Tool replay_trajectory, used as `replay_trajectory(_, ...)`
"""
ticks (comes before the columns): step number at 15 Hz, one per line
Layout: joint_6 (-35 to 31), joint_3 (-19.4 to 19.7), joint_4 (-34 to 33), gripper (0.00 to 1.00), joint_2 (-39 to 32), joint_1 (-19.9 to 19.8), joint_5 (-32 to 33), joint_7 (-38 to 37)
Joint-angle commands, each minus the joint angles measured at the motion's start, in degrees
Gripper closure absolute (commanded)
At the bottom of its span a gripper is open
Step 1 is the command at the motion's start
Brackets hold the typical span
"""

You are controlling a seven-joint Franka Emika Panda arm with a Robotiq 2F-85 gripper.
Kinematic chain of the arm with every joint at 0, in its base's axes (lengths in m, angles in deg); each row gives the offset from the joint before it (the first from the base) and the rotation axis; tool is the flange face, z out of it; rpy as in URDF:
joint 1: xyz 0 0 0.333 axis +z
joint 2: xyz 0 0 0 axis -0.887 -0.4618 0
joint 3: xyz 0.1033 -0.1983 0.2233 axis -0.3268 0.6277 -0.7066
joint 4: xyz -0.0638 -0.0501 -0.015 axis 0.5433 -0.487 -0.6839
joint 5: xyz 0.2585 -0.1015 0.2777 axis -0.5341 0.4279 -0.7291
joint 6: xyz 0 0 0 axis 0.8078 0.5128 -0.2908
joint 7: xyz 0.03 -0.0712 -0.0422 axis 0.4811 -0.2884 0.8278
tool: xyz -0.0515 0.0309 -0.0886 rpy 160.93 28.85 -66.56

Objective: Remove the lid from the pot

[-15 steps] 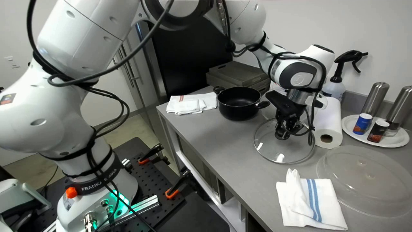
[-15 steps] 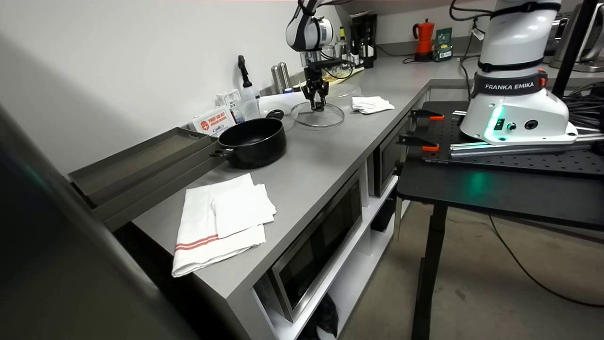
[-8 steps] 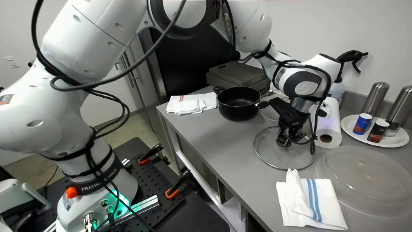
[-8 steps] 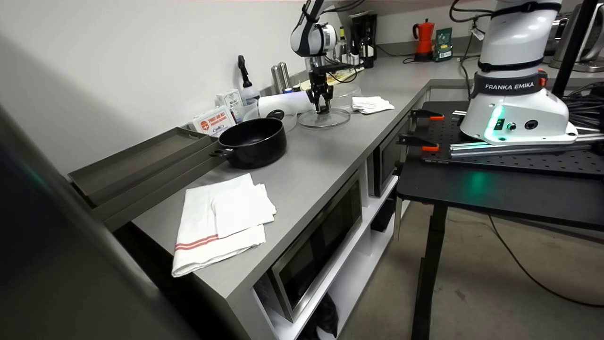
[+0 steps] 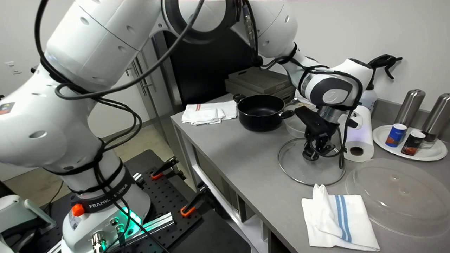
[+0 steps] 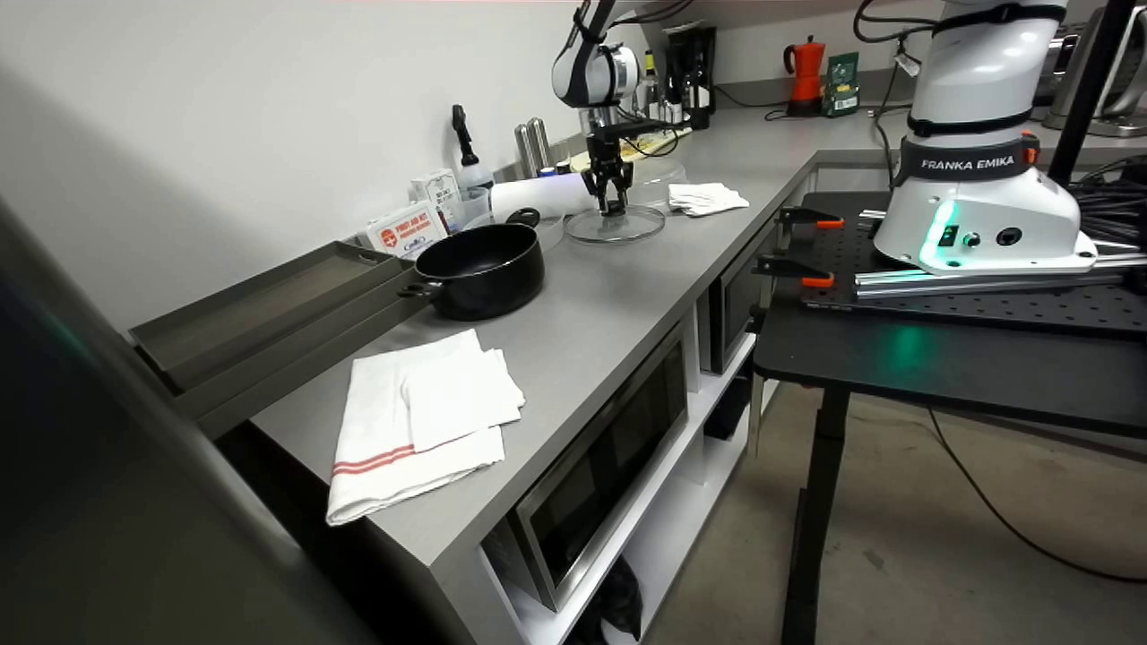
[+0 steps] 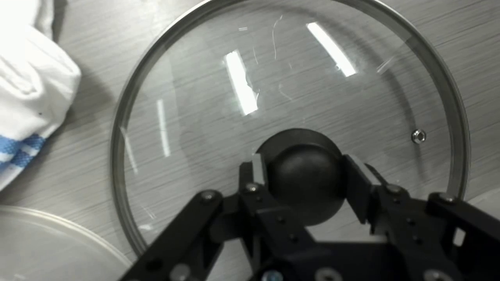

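Note:
The lid (image 5: 299,170) is round clear glass with a metal rim and a dark centre knob. It lies level at the counter surface, beside and apart from the pot; no gap under it shows. It also shows in an exterior view (image 6: 615,232) and in the wrist view (image 7: 285,86). My gripper (image 5: 310,154) points down over the lid's centre. In the wrist view its two fingertips (image 7: 304,168) touch both sides of the knob. The low black pot (image 5: 260,121) stands uncovered with its inside showing; it appears in an exterior view (image 6: 493,291) too.
A blue-striped towel (image 5: 337,221) and a large clear cover (image 5: 400,211) lie close to the lid. A paper towel roll (image 5: 358,137) is behind my gripper. A clear bowl (image 5: 294,126) sits between pot and lid. A white plate (image 5: 437,154) holds canisters.
From one second to half a second ago, my gripper and the lid moved down together and slightly away from the pot. Since then they have stayed almost still.

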Motion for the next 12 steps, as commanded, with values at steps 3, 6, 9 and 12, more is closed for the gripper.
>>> replay_trajectory(3,1.2,-0.7,-2.5,0.75,-2.0,-0.9,-0.9,-0.1)
replay_trajectory(6,1.7,-0.7,-2.6,0.75,-1.6,-0.8,-0.8,-0.3)
replay_trajectory(9,2.5,-0.7,-2.8,0.17,-0.8,-0.5,-0.6,-0.5)
replay_trajectory(12,1.9,-1.0,-2.3,0.01,-0.5,-0.4,-0.7,-0.1)
